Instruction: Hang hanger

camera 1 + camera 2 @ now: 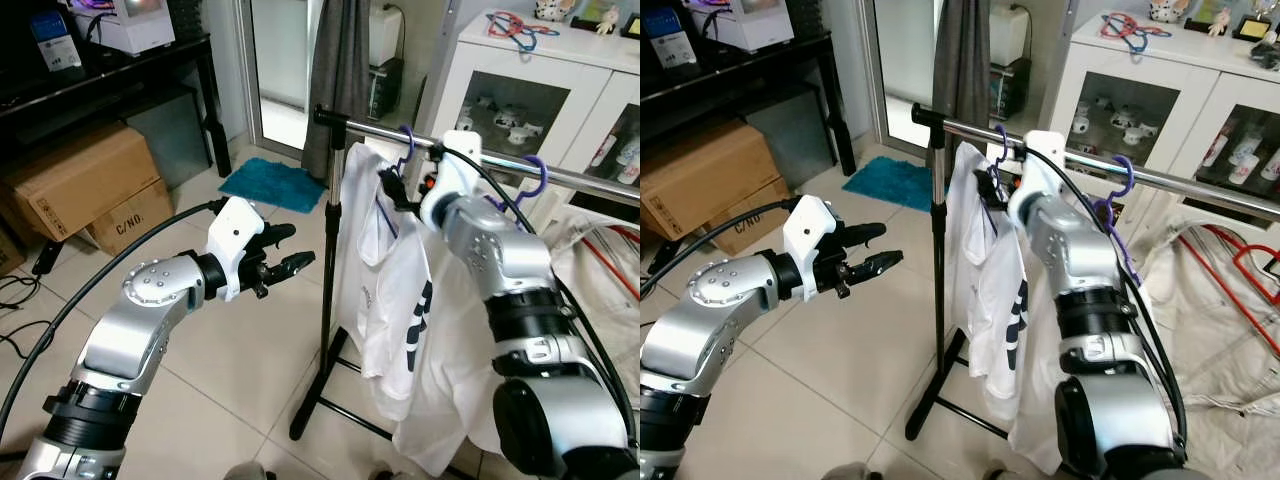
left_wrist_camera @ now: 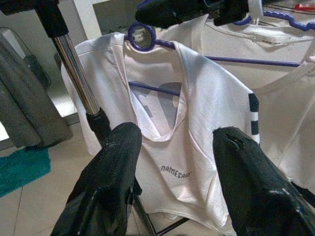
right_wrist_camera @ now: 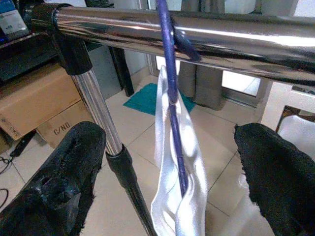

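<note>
Hanging step nearly done: purple hanger [image 3: 170,59] with white shirt [image 2: 167,123] hooked over the metal rail [image 3: 197,29]. Right end effector [image 3: 170,162] at the hook, fingers spread wide, holding nothing. Left end effector [image 1: 285,262] at 9 o'clock of the rack, fingers apart, empty. Next, probably: pull right arm back gently, no bumping. Right wrist view: hook on rail. Left wrist view: shirt front.

Chrome rail [image 1: 600,180] carries purple hangers [image 1: 404,140] with white shirts [image 1: 385,290]
</note>
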Tool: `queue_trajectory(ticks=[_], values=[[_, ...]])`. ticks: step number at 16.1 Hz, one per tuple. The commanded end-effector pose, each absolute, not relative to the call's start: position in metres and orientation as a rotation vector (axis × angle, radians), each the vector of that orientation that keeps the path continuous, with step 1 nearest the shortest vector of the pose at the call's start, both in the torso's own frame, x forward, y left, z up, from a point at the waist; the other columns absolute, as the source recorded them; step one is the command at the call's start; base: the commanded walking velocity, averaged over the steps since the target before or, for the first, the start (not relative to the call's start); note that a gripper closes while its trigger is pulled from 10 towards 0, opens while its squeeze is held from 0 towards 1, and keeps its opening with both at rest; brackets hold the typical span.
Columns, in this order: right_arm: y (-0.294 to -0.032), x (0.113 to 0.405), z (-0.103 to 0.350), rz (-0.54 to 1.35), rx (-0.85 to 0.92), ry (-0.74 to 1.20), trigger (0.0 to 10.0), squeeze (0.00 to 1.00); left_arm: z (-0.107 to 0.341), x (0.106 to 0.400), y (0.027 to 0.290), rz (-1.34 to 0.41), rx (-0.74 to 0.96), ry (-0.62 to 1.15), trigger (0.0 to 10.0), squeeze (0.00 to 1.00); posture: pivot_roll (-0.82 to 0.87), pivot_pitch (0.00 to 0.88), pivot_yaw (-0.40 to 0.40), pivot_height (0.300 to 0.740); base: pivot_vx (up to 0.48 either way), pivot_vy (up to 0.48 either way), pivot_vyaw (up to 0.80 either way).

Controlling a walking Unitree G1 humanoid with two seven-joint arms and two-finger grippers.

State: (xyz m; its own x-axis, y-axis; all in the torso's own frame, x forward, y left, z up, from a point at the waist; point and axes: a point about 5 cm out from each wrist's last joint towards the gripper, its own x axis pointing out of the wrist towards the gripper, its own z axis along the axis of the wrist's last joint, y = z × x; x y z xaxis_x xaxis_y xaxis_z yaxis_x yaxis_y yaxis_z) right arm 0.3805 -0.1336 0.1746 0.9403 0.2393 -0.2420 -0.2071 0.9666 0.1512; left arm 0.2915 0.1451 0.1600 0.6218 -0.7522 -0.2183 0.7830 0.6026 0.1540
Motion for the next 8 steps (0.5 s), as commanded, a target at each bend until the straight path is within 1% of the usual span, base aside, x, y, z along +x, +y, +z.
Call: queue_trajectory(ticks=[1, 3, 8], values=[[-0.131, 0.383, 0.178, 0.241, 0.129, 0.248, 10.0, 0.0, 0.162, 0.293, 0.144, -0.899, 0.259, 0.133, 10.0, 0.0, 0.13, 0.0, -0.002, 0.74, 0.0, 0.0, 0.0], [-0.124, 0.389, 0.176, 0.252, 0.122, 0.254, 10.0, 0.0, 0.162, 0.293, 0.144, -0.898, 0.261, 0.134, 10.0, 0.0, 0.13, 0.0, -0.002, 0.74, 0.0, 0.0, 0.0], [-0.107, 0.403, 0.167, 0.206, 0.069, 0.271, 10.0, 0.0, 0.162, 0.298, 0.147, -0.876, 0.265, 0.135, 10.0, 0.0, 0.14, 0.0, -0.006, 0.74, 0.0, 0.0, 0.0]])
